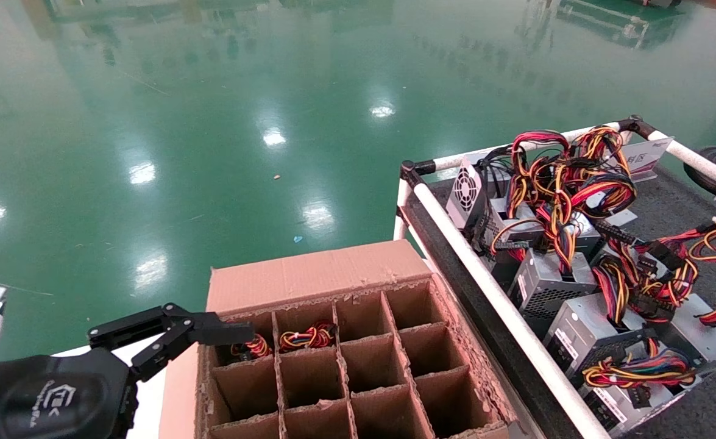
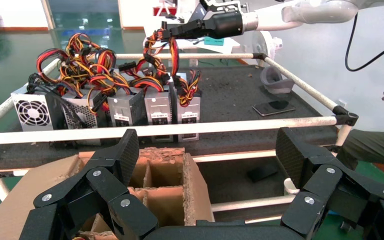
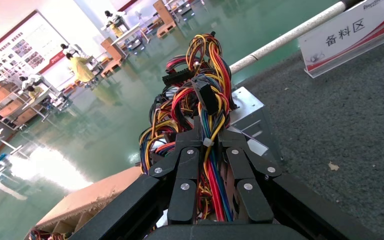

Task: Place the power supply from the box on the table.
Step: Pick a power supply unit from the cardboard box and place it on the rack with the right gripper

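Observation:
The brown box (image 1: 358,366) with cardboard dividers stands below me; two far-left cells hold wire bundles (image 1: 309,335). My left gripper (image 1: 223,332) hovers open over the box's far-left corner, and in the left wrist view it (image 2: 207,155) has nothing between its fingers (image 2: 125,155). My right gripper (image 3: 204,150) is shut on the red, yellow and blue wires (image 3: 200,100) of a silver power supply (image 3: 252,115) over the grey table (image 3: 340,125). The left wrist view shows that unit (image 2: 187,112) at the end of a row of others, level with them.
Several power supplies (image 1: 552,280) with tangled wires crowd the table's left part behind the white rail (image 1: 504,305). A white sign (image 3: 352,32) stands at the far edge. A flat dark slab (image 2: 274,107) and a grey object (image 2: 275,80) lie on the felt. Green floor surrounds everything.

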